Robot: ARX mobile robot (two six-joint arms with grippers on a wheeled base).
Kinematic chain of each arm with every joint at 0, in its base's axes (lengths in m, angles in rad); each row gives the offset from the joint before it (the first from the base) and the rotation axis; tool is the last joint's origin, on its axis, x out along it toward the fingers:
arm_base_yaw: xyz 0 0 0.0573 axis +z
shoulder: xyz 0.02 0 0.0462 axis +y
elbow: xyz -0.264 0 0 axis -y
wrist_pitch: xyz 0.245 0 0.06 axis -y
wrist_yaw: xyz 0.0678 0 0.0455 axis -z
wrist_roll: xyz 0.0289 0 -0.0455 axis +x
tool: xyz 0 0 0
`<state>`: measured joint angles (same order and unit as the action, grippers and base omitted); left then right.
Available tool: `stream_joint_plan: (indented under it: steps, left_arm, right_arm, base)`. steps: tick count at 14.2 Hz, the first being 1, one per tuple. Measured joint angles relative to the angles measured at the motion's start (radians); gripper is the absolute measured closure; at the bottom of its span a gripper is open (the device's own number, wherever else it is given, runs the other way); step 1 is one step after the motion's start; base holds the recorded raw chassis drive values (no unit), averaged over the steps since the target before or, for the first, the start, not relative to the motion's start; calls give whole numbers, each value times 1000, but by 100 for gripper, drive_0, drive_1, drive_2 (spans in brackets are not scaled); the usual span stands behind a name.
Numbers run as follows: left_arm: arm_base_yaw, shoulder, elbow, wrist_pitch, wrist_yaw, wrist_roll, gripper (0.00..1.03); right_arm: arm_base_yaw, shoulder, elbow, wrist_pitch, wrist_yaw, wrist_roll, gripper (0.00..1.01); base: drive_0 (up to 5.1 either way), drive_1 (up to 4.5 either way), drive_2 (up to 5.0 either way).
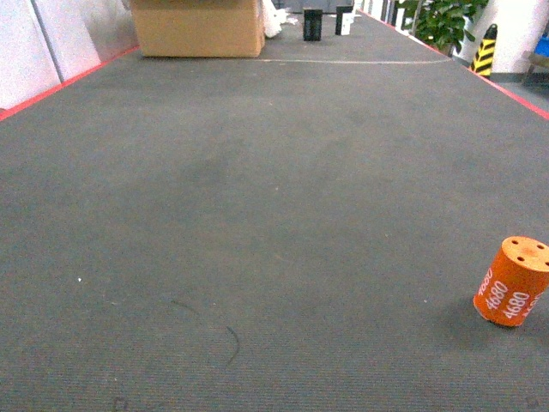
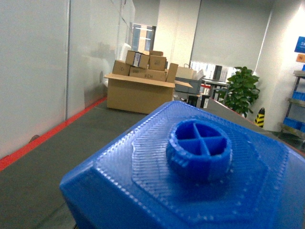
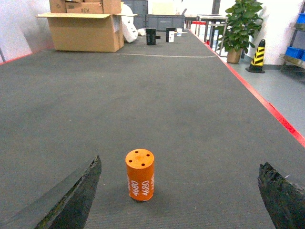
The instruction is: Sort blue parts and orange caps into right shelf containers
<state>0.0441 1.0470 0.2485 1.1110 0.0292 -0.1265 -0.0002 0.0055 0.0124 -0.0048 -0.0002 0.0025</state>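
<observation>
**Right wrist view: line up on the orange cap before you close**

Right wrist view gives you the working picture. Your right end effector [image 3: 178, 200] stands wide open, one dark finger [image 3: 71, 200] at the lower left and the other at the lower right, and the orange cap [image 3: 140, 174] stands upright on the grey conveyor belt [image 3: 157, 95] just ahead of them, left of centre in the gap. Shift left to centre it, then advance low and close on the printed side.

Left wrist view is filled by a blue part [image 2: 190, 176] right against the lens; you cannot tell how that end effector stands, so treat it as loaded and keep it level.

Further off lie a cardboard box [image 3: 83, 31], a potted plant [image 3: 240, 24] and a striped cone [image 3: 258, 55]. No blue crate shows close by.
</observation>
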Motion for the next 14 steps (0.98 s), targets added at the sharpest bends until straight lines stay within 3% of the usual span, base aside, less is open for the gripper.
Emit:
stream_joint_plan:
  steps: [2,6,12,14]
  left_arm:
    - [-34,-129,-41,-85,-40,4,43]
    - [-132,-327,-91,-190,-137,62,43]
    - [-164,-360,-95,-200,-173,84,43]
    - [-194,-395,-122,-221,-248,108,43]
  right_arm:
    - [0,0,0,0,0,0,3]
    - [0,0,0,0,0,0,3]
    - [0,0,0,0,0,0,3]
    - [0,0,0,0,0,0,3]
  base:
    - [0,0,0]
    - [0,0,0]
    - [0,0,0]
    - [0,0,0]
